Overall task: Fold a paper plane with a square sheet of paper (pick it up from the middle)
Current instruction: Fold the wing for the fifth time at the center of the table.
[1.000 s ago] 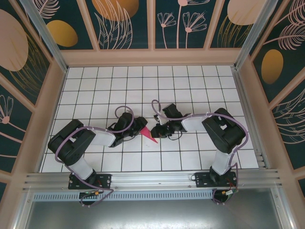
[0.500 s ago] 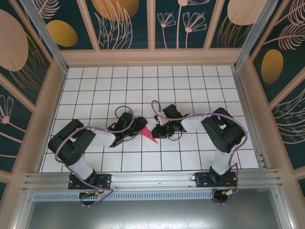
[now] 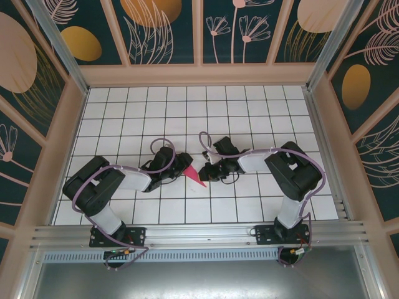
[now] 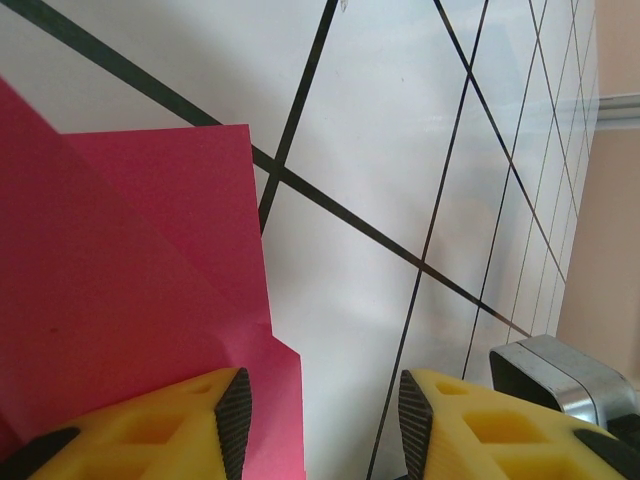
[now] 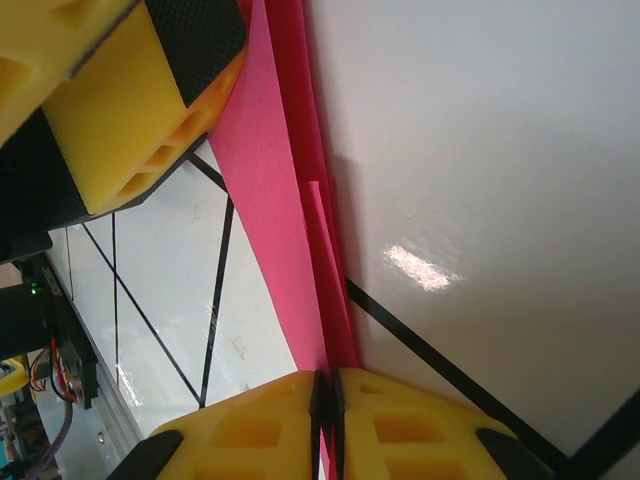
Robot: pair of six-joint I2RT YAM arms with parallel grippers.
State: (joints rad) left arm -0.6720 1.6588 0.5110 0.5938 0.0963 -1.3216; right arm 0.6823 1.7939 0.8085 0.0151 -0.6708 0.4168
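Two hands: the left hand (image 3: 185, 167) and right hand (image 3: 206, 172) meet nose to nose at the middle of the white gridded tabletop (image 3: 249, 112), with the pink paper (image 3: 196, 176) between them.
Paper: already folded into a narrow wedge that lies low on the tabletop, its tip pointing toward the near edge. The wrist views show stacked layers.
Right hand: clenched, its pads pinched flat together on a thin edge of the paper.
Left hand: fingers apart, grasping nothing. One pad (image 4: 235, 420) sits over a corner of the paper, and bare tabletop shows in the gap.
Step in hand: by the look of it a late fold, the right hand holding a flap while the left steadies the body.
Next move: probably laying that flap along the centre line and pressing the crease. This needs the left hand to keep the layers from sliding and a gentle pull so the thin paper does not tear.
Change over the last second: almost none. Both hands and the paper sit where they were, and only the right arm's elbow has shifted a touch.
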